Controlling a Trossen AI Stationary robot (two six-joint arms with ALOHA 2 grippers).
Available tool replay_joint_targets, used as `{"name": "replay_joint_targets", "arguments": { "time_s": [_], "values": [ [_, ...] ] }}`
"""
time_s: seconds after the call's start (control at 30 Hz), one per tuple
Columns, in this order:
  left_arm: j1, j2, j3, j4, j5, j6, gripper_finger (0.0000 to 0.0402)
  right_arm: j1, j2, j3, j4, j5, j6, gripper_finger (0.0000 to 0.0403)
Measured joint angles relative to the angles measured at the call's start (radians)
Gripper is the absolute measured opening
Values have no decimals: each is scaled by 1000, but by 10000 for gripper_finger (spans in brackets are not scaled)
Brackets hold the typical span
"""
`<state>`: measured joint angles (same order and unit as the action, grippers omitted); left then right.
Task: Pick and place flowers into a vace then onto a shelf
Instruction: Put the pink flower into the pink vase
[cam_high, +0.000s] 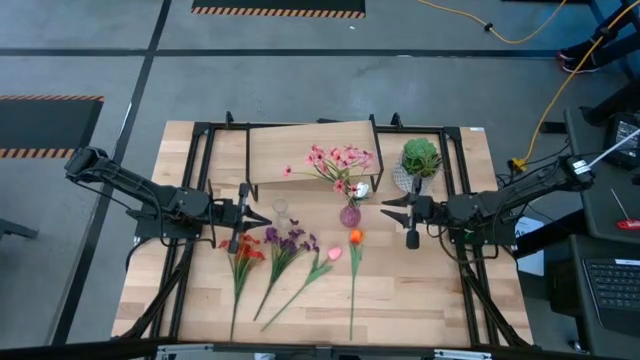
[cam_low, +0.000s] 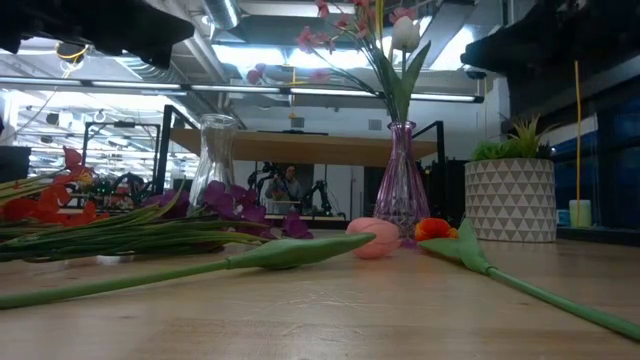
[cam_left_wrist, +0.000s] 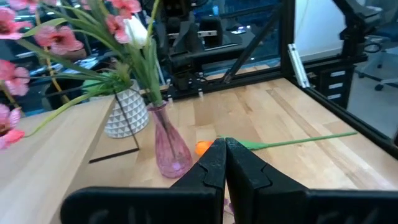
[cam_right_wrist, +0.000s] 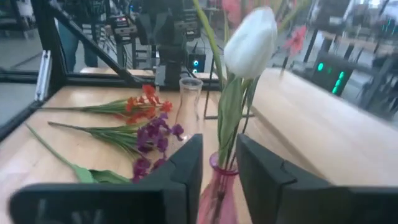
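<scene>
I've got the right gripper (cam_right_wrist: 217, 171) just beside the pink vase (cam_high: 350, 215), fingers parted in the air, gripping nothing. Pink and white flowers (cam_high: 340, 162) stand in it; the left gripper (cam_left_wrist: 225, 163) waits shut.

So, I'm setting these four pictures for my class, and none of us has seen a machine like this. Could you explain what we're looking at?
It is a robot with two dark arms at a wooden table. One picture looks straight down, one looks level across the tabletop, and two come from cameras on the arms' wrists. The left pincer is shut and holds nothing. The right pincer has its fingers parted just short of the pink vase, which holds pink flowers and a white tulip. On the table lie red, purple, pink and orange flowers, beside an empty clear vase. Behind are a low shelf and a potted plant.
</scene>
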<state>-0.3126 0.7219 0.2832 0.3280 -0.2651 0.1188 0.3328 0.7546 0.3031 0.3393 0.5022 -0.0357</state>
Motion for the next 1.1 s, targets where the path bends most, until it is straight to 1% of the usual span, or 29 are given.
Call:
{"name": "replay_joint_targets", "arguments": {
  "time_s": [0.03,0.13,0.27,0.37,0.47,0.57,0.67,0.8,0.87,0.97,1.03,1.1],
  "values": [
    [0,0,0,-2,-8,0,4,0,-7,0,2,-1,-23,87],
    [0,0,0,-10,-22,0,4,-1,-24,0,-3,-6,-23,54],
    [0,0,0,-8,-51,0,4,-1,-48,0,-25,-63,-24,10],
    [0,1,0,5,-60,-41,4,-1,-65,0,-24,-77,-30,9],
    [0,17,0,4,-35,-54,3,-1,-71,0,-24,-78,-29,18],
    [-6,60,24,-9,-47,-105,3,-1,-70,0,-32,-78,-23,19],
    [-23,131,84,-72,-80,-146,3,-1,-70,0,-35,-85,-23,10],
    [-65,245,204,-215,-161,-220,3,-1,-70,0,-43,-86,-28,3],
    [-94,298,269,-311,-208,-303,3,-1,-70,0,-50,-86,-29,7],
    [-144,369,366,-458,-262,-485,3,-1,-70,0,-70,-87,-29,15],
    [-180,419,426,-525,-280,-581,3,-2,-70,0,-81,-87,-37,18],
    [-214,473,479,-562,-295,-631,3,-1,-70,0,-81,-87,-58,18]
  ]
}}
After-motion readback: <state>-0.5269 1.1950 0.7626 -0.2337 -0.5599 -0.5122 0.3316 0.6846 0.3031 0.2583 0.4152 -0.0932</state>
